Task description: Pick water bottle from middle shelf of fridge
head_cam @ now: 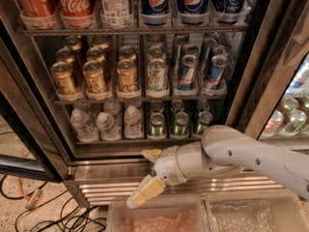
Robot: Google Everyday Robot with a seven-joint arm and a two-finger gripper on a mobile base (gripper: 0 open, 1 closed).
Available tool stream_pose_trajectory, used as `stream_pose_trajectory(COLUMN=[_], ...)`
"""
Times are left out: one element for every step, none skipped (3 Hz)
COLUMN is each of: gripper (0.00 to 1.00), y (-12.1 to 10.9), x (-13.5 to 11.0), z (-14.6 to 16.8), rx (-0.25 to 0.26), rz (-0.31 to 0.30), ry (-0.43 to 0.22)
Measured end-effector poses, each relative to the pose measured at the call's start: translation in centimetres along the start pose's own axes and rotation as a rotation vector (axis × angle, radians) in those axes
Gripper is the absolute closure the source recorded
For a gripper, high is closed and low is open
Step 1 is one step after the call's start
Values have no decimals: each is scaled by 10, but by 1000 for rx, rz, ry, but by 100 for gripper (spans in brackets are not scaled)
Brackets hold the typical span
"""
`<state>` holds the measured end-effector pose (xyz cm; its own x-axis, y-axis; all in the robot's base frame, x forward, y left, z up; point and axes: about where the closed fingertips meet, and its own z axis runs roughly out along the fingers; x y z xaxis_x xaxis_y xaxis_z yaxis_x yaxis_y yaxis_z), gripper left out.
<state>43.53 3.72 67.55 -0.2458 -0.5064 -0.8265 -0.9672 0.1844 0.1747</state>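
Observation:
Three clear water bottles point(107, 124) with white caps stand at the left of the middle shelf point(126, 140), a thin wire rack in the fridge point(43, 129). Green cans point(179, 123) fill the right of that rack. My gripper point(140, 179) is open and empty. It hangs in front of the fridge's slatted steel base point(96, 190), below the shelf and a little right of the bottles. One yellow fingertip point(150, 154) points up near the shelf's front edge. The other point(144, 193) points down-left. My white arm point(241, 153) comes in from the right.
Gold and blue cans point(128, 76) fill the rack above, with Coca-Cola and Pepsi cans point(157, 1) higher up. A neighbouring cooler point(289, 115) stands at right. Two clear bins point(159, 216) sit below. Cables point(29, 211) lie on the floor at left.

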Motion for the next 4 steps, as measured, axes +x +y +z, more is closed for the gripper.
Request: stream_pose_trajectory(gripper=[0,0,0,0], y=[-12,-24,-20,-27], x=[-7,-16,-11,-9], z=[5,2,7,33], rx=[141,207,199,193], rz=[22,36,50,68], ry=[53,44,22,-44])
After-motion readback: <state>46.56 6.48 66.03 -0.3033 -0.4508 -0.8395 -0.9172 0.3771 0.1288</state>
